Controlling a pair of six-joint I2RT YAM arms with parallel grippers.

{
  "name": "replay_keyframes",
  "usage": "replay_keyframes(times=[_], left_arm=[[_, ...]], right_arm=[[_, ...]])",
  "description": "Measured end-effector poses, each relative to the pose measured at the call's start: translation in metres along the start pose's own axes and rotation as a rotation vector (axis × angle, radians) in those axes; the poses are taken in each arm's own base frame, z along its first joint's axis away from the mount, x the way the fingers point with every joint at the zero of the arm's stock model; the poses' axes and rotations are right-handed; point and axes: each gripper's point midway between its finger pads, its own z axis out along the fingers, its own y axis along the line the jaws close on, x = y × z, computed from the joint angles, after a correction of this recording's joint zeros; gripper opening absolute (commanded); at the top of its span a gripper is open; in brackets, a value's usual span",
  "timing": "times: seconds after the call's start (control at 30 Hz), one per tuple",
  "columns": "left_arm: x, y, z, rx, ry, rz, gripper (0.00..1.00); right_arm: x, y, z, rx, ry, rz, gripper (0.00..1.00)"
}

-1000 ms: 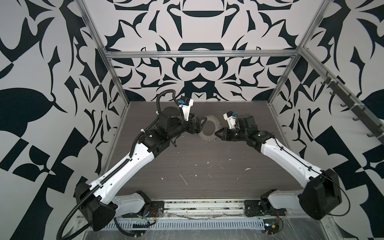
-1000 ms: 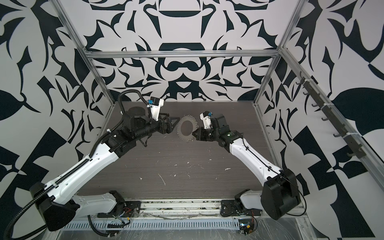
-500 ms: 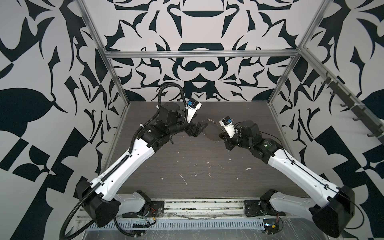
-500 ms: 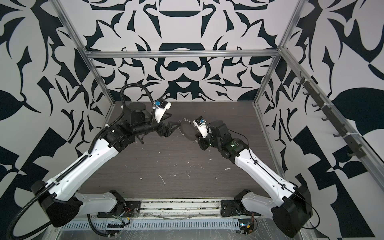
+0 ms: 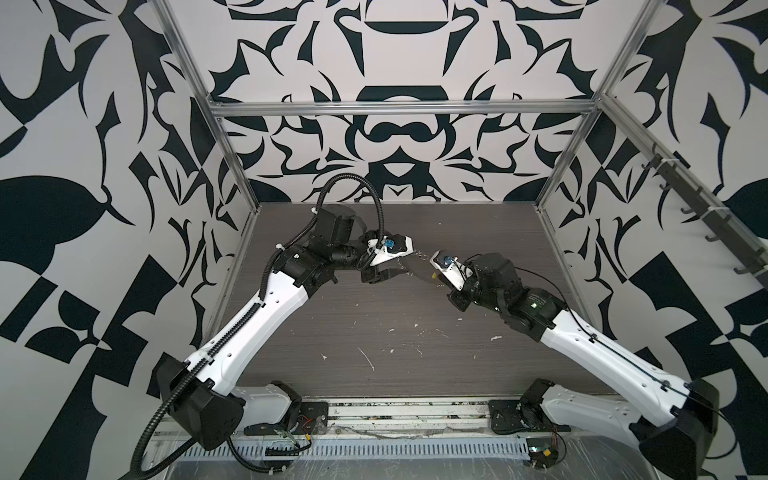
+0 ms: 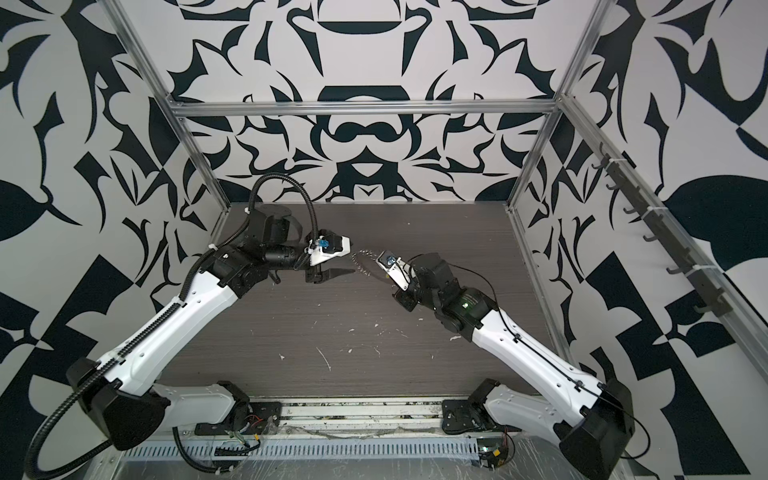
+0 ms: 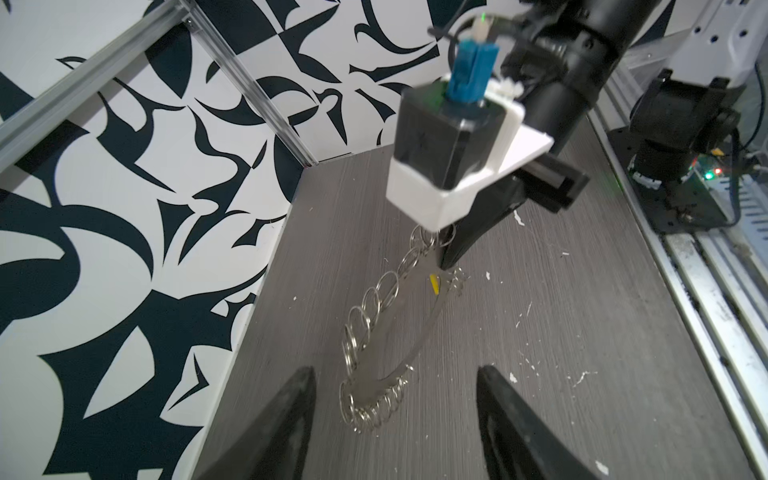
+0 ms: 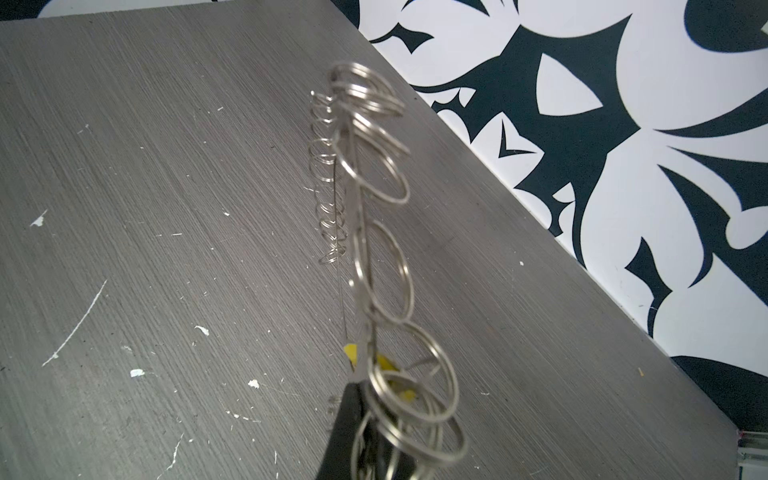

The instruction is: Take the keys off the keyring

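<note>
The keyring (image 7: 428,328) is a thin silver hoop fringed with small metal rings, held on edge well above the table. My right gripper (image 8: 365,401) is shut on one end of it. The keys show as a small yellow tag (image 8: 351,353) beside that grip, also yellow (image 7: 434,284) in the left wrist view. My left gripper (image 7: 395,370) is open, and the hoop's far end lies between its fingers (image 7: 299,399) without touching them. In both top views the keyring (image 5: 417,255) (image 6: 365,259) spans the gap between the left gripper (image 6: 345,272) and the right gripper (image 6: 380,268).
The dark wood-grain table (image 5: 395,324) carries white paint flecks (image 5: 368,359) toward the front. Patterned walls and aluminium frame posts (image 5: 232,166) close in the back and sides. Both arm bases sit on the front rail (image 5: 395,411).
The keyring, earlier held face-on to the top cameras, now lies edge-on and lower. Both arms have shifted, the left gripper has moved to the hoop's far end, and its jaws have narrowed somewhat.
</note>
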Motion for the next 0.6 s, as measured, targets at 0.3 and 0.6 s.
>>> replay_keyframes(times=[0.3,0.6], left_arm=[[0.016,-0.006,0.023,0.095,-0.019,0.022,0.65],[0.0,0.003,0.026,0.114,-0.076,0.075,0.44]], right_arm=[[-0.006,0.011,-0.001,-0.023,-0.018,-0.052,0.0],[-0.007,0.017,-0.001,-0.038,-0.022,-0.093,0.0]])
